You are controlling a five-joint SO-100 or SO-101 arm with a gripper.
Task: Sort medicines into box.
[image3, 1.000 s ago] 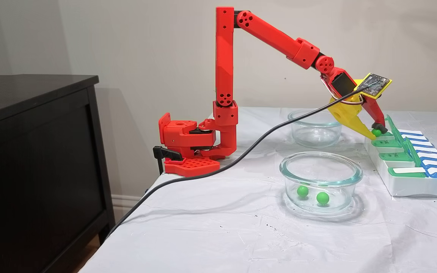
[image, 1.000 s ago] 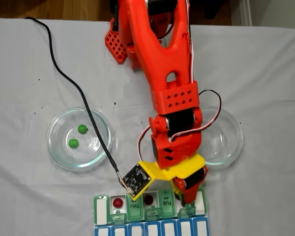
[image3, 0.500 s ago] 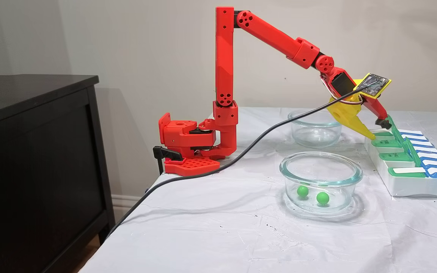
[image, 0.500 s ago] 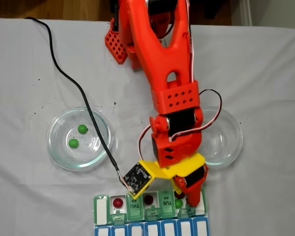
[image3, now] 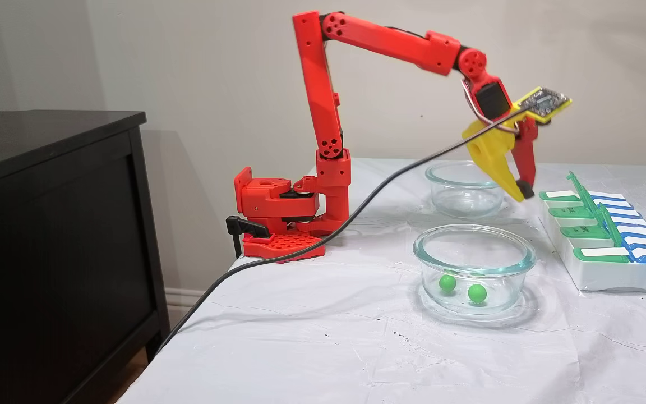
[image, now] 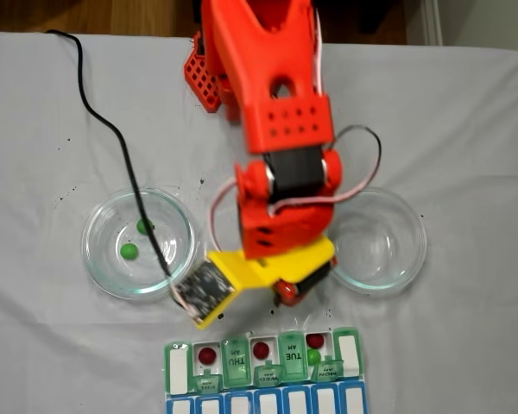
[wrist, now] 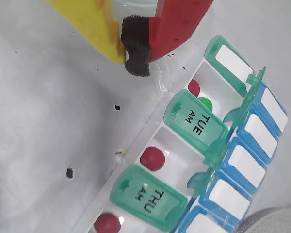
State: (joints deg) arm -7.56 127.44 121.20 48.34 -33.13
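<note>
White crinkled cloth covers the table (image3: 312, 348), peppered with small black specks. The gripper (wrist: 131, 46) hangs above it just short of the pill box (image3: 609, 278), its yellow and red plastic fingers pressed together on a black foam pad, holding nothing. Nearest the gripper, the box's green translucent lids stand partly open: three glossy red balls (wrist: 152, 158) sit in open cells, and one green ball (image: 313, 356) shares the cell beside the TUE lid. Farther from the box, two green balls (image3: 447, 282) rest in a round clear glass dish (image3: 429, 247); a second dish (image: 406, 241) holds nothing. Being small, smooth and round, those balls could slip from the pads or roll along the curved glass, and the black cable (image: 112, 138) draped over that dish could snag.
</note>
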